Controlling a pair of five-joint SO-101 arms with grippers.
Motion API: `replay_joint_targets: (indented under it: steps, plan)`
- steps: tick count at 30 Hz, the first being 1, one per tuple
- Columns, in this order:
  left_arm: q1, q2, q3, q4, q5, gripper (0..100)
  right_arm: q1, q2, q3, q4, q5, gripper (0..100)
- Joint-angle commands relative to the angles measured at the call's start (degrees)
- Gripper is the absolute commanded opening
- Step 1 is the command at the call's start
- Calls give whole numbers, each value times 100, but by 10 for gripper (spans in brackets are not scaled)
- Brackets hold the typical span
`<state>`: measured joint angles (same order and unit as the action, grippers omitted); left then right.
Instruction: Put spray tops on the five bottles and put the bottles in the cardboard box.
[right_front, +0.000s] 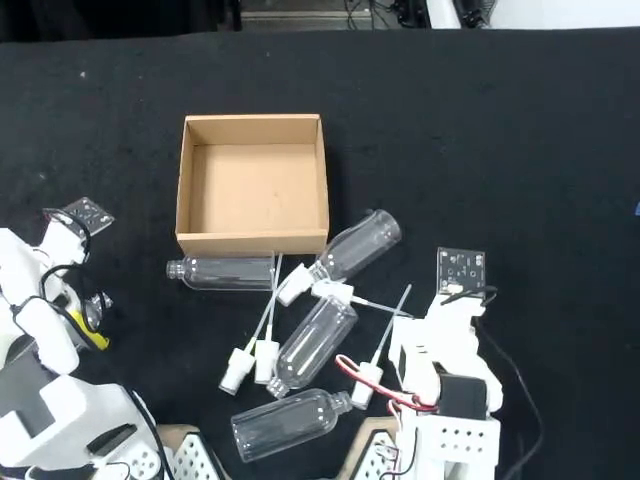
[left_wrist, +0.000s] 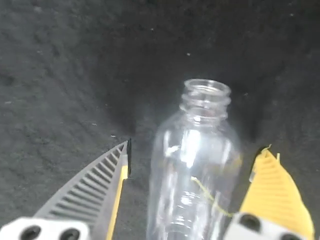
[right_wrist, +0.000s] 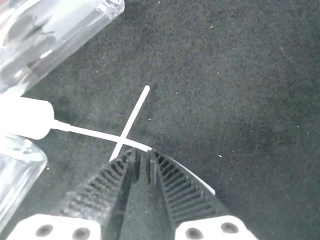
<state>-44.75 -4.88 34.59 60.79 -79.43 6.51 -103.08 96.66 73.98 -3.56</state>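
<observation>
Two ribbed, wedge-shaped fingers of the left end effector (left_wrist: 195, 147), one grey and one yellow, are held wide apart around a clear, round-shouldered plastic bottle (left_wrist: 195, 170). Its threaded, uncapped neck is made out in the left wrist view. A gap is seen on each side, so nothing is gripped. The right end effector (right_wrist: 142, 155) is closed to a thin slit with nothing clamped, and its tips are set at two thin white dip tubes (right_wrist: 132, 117) that cross on the fuzzy black tabletop (right_wrist: 240, 75).

The wider layout is given by the high view, where four more clear bottles are seen lying down. The nearest bottle (right_front: 288, 424) is by the arm bases and the middle bottle (right_front: 315, 338) is beyond it. The left bottle (right_front: 222, 272) and the right bottle (right_front: 362, 243) are placed just beside the cardboard box (right_front: 250, 242). White spray tops (right_front: 240, 368) are scattered among them, tubes overlapping. The box is square, shallow and plain brown, its floor fully visible. Black cloth is spread broadly beyond it and to either side.
</observation>
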Motion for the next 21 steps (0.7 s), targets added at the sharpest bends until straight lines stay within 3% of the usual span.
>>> replay_joint_targets:
  steps: [1, 4, 10, 12, 15, 21]
  plan:
    - [-48, -62, -92, -114, -70, 363, 88, -549, -22, 44, 18, 11]
    - [-40, -62, -48, -114, -97, 328, 88, -549, -22, 44, 18, 11]
    - [-330, -44, -101, -158, -79, 84, 88, -549, -22, 44, 18, 11]
    - [-593, -44, -207, -264, -70, 47, 88, -549, -22, 44, 18, 11]
    - [-1165, -53, -303, -308, -70, 77, 88, -549, -22, 44, 18, 11]
    - [-2158, -18, -374, -325, -132, 256, 88, -549, -22, 44, 18, 11]
